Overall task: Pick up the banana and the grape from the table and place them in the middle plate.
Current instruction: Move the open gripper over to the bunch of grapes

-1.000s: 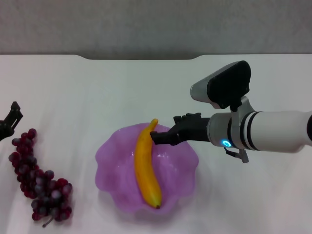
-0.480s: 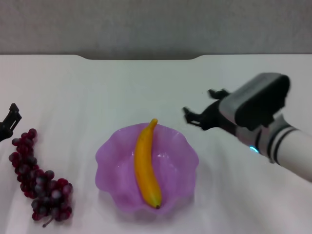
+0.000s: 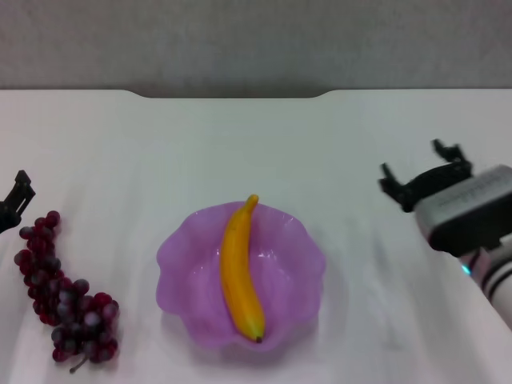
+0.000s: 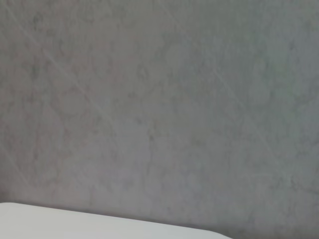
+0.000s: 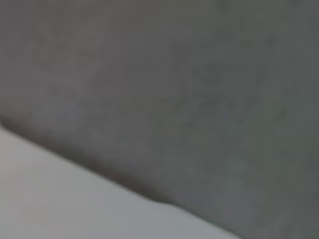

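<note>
The banana (image 3: pixel 239 272) lies inside the purple middle plate (image 3: pixel 304 264) near the front centre of the white table (image 3: pixel 240 152). The grape bunch (image 3: pixel 64 296) lies on the table at the front left, outside the plate. My right gripper (image 3: pixel 422 170) is open and empty at the right, raised and well clear of the plate. My left gripper (image 3: pixel 16 198) shows only as dark fingertips at the left edge, just beyond the far end of the grapes. Both wrist views show only grey wall and a strip of table.
The table's far edge has a rounded notch (image 3: pixel 232 94) against a grey wall. Bare tabletop lies between the plate and the grapes, and between the plate and the right arm.
My right gripper has drawn back from over the plate to the right and away from it, leaving the banana lying in the plate. The left gripper has stayed put.
</note>
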Tool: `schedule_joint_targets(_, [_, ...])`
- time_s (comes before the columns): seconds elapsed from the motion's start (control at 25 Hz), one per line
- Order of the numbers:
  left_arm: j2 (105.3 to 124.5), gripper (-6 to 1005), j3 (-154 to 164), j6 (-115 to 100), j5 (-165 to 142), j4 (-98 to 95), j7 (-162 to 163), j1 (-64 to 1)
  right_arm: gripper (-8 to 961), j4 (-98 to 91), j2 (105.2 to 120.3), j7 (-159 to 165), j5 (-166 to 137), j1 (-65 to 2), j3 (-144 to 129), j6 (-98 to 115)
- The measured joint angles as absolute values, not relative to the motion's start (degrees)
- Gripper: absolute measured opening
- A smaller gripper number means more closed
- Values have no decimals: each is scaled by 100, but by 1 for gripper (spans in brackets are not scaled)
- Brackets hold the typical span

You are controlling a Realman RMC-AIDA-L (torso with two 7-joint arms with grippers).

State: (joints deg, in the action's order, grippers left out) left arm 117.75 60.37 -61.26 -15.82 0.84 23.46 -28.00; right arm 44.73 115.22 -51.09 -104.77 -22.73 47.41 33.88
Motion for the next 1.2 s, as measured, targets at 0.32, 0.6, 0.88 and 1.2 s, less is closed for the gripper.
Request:
schedule_joint_targets(0.32, [11778, 873, 6044, -6126, -1601, 143, 2353, -2815, 886, 2701, 11549, -1959, -11678, -2362, 4021, 5282])
schedule_joint_targets(0.6, [11771, 873, 6047, -6126, -1748, 207, 2650, -2837, 886, 2219, 11529, -483, -11746, -2397, 3607, 5755])
schedule_joint_targets(0.88, [11638, 873, 6047, -6074, -2398, -189, 3905, -2731, 887, 2022, 11550, -342, -11801, -2479, 3359, 5537])
schedule_joint_targets(1.2, [11653, 873, 6322, -4162, -5573, -3488, 7209, -1731, 887, 2001, 11540, -342, -11804, -2602, 3332, 5240])
